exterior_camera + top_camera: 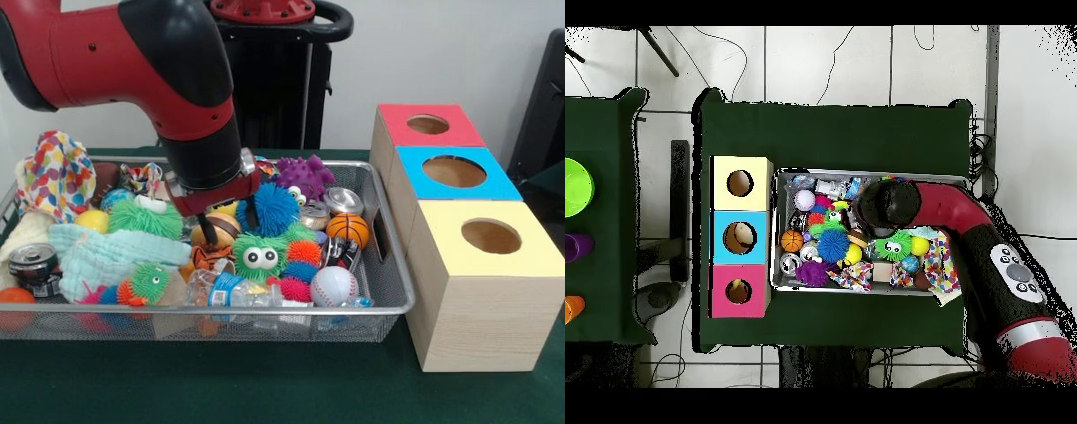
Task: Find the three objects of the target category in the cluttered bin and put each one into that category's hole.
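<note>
Black fingers of the gripper (228,223) look spread, though partly hidden, close to a tan toy burger just behind them; descend, clearing the blue spiky ball (275,208) beside.

Gripper (229,223) low in the cluttered bin (388,296) — fingers apart close to a tan toy burger.

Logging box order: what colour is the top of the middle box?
Blue; the middle box shows best in the front view.
</note>
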